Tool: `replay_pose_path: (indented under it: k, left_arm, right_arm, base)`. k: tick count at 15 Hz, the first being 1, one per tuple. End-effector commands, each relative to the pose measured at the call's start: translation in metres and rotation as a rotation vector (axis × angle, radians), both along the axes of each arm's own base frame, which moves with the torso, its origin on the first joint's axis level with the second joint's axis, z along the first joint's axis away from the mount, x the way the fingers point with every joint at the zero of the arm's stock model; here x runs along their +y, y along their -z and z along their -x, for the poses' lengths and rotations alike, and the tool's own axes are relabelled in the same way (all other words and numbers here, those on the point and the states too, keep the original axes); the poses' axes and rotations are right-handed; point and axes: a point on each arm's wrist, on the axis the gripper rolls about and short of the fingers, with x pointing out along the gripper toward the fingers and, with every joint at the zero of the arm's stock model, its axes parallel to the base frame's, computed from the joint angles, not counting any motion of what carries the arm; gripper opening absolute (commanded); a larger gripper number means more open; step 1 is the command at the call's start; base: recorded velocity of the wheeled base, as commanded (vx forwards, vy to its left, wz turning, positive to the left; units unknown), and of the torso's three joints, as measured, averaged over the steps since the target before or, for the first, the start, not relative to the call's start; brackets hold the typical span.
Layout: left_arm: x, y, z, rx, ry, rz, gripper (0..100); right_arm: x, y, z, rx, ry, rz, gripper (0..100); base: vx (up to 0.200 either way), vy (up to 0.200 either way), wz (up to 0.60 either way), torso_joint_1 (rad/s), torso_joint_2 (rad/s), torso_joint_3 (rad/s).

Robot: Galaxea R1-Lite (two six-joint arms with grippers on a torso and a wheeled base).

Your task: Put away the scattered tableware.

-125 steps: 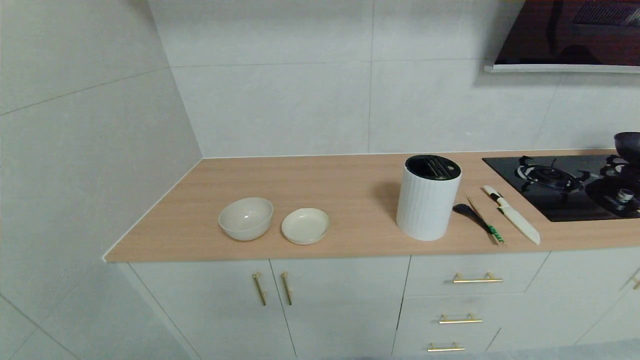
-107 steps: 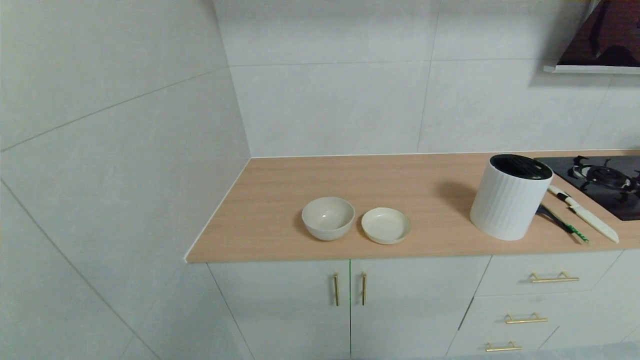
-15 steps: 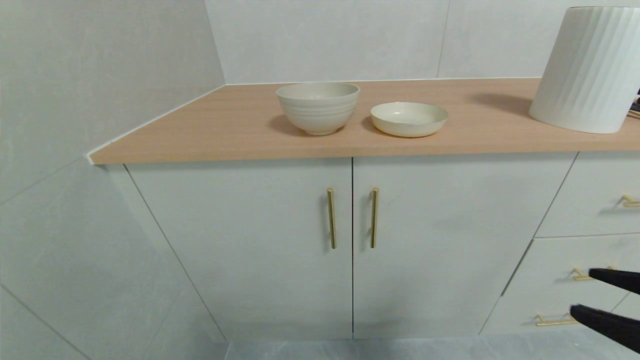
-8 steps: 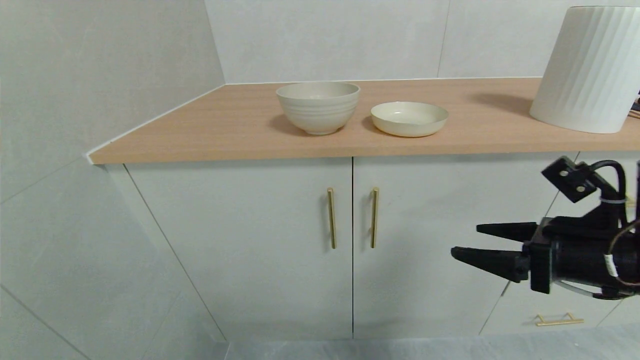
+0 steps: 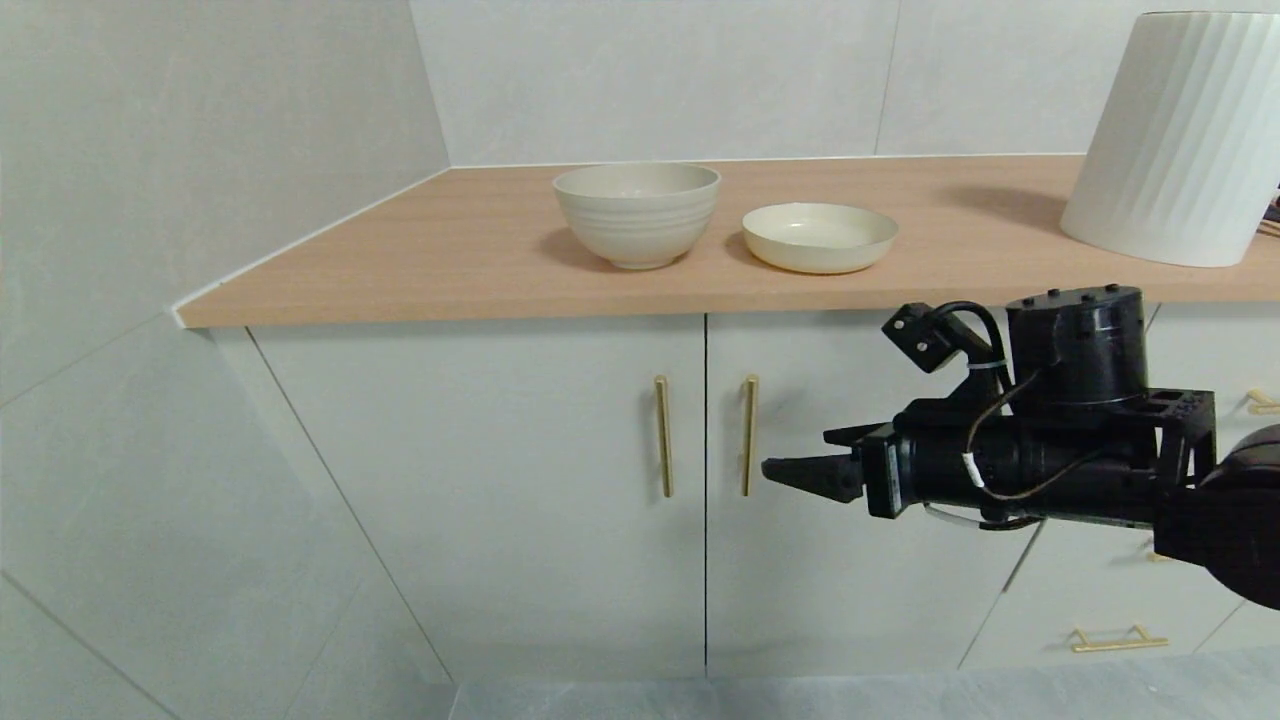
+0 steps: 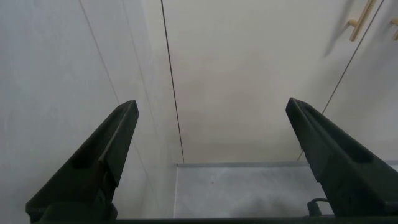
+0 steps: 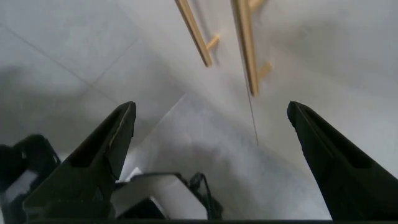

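Observation:
A deep beige bowl (image 5: pixel 636 212) and a shallow cream dish (image 5: pixel 819 237) stand side by side on the wooden counter (image 5: pixel 420 270). Below the counter edge, my right gripper (image 5: pixel 812 458) hangs open in front of the right cabinet door (image 5: pixel 880 580), just right of the two gold door handles (image 5: pixel 748 436). In the right wrist view the right gripper (image 7: pixel 210 111) is open and holds nothing, with both handles (image 7: pixel 249 46) ahead of it. My left gripper (image 6: pixel 211 106) is open and holds nothing, low before a cabinet door seam (image 6: pixel 173 93) and the floor.
A tall white ribbed utensil holder (image 5: pixel 1180 140) stands on the counter at the right. Drawers with gold pulls (image 5: pixel 1118 640) sit right of the double doors. A tiled wall (image 5: pixel 200 150) closes off the left side.
The right arm has come in from the right and moved left and up, close to the door handles. Since the oldest frames the camera has dropped lower and nearer the cabinet.

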Motion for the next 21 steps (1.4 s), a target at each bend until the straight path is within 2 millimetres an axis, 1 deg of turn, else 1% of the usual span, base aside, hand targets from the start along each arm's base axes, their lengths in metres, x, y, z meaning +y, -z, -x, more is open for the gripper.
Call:
replay_pose_path:
  k: [1,4,6,9,12,13,17,21]
  left_arm:
    - [0.0,0.0,0.0,0.0,-0.001,0.0,100]
    - [0.0,0.0,0.0,0.0,-0.001,0.001,100]
    - [0.0,0.0,0.0,0.0,-0.001,0.003,100]
    - [0.0,0.0,0.0,0.0,-0.001,0.003,100]
    - [0.0,0.0,0.0,0.0,-0.001,0.004,100]
    - [0.0,0.0,0.0,0.0,-0.001,0.004,100]
    - [0.0,0.0,0.0,0.0,-0.001,0.004,100]
    - [0.0,0.0,0.0,0.0,-0.001,0.004,100]
  right_arm:
    - [0.018,0.019,-0.011,0.029,-0.021,-0.001,100]
    - [0.039,0.039,-0.024,-0.02,0.02,-0.046,100]
    - [0.044,0.045,-0.029,-0.041,0.058,-0.062,100]
    - [0.047,0.043,-0.029,-0.024,0.068,-0.094,100]
    - [0.051,0.042,-0.035,-0.039,0.077,-0.146,100]
    - [0.053,0.043,-0.037,-0.025,0.081,-0.173,100]
    - [0.057,0.052,-0.042,-0.026,0.08,-0.185,100]
    - [0.062,0.046,-0.039,-0.009,0.075,-0.258,100]
  base:
    - [0.0,0.0,0.0,0.0,0.0,0.0]
    - [0.0,0.0,0.0,0.0,0.0,0.0]
    - [0.0,0.0,0.0,0.0,0.0,0.0]
    - [0.0,0.0,0.0,0.0,0.0,0.0]
    - [0.0,0.0,0.0,0.0,0.0,0.0]
    - [0.0,0.0,0.0,0.0,0.0,0.0]
    - [0.0,0.0,0.0,0.0,0.0,0.0]
    - [0.0,0.0,0.0,0.0,0.0,0.0]
